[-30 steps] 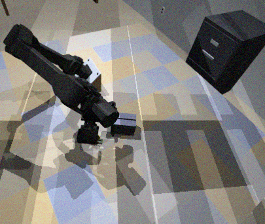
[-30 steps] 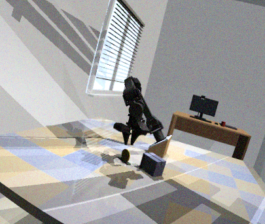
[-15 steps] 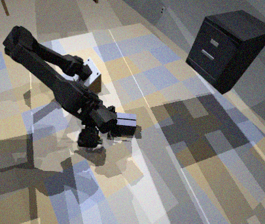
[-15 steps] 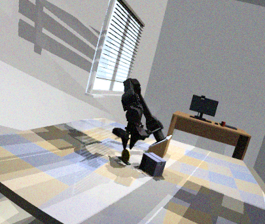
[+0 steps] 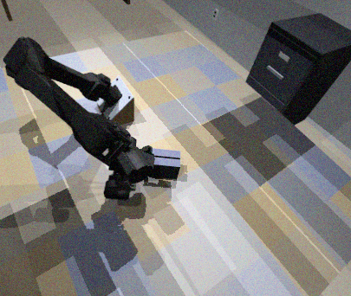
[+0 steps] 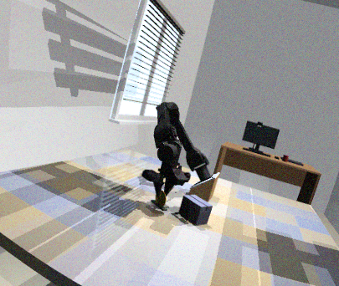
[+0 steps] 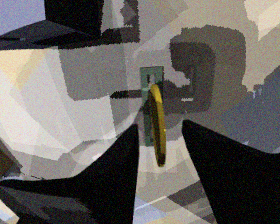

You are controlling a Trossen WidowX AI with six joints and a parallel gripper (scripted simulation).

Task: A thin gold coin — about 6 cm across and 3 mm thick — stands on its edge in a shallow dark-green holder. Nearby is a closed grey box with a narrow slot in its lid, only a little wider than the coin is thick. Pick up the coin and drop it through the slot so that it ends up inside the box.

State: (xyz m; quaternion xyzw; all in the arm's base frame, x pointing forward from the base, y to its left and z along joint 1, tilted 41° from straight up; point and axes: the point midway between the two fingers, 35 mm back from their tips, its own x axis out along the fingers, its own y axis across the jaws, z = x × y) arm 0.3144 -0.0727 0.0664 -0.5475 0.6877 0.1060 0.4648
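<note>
The gold coin stands on edge in the dark-green holder. In the wrist view it shows as a narrow upright ellipse, slightly slanted against the holder. My gripper is partly open, with one finger on each side of the coin and a visible gap to each. In the exterior view the fingers reach down around the coin. The arm hides the coin in the top view. The closed grey box stands beside the holder. Its narrow lid slot shows as a dark line in the top view.
The arm's base stands on a white-topped brown block behind the box. A dark filing cabinet stands at the right in the top view. A desk with a monitor stands far back in the exterior view.
</note>
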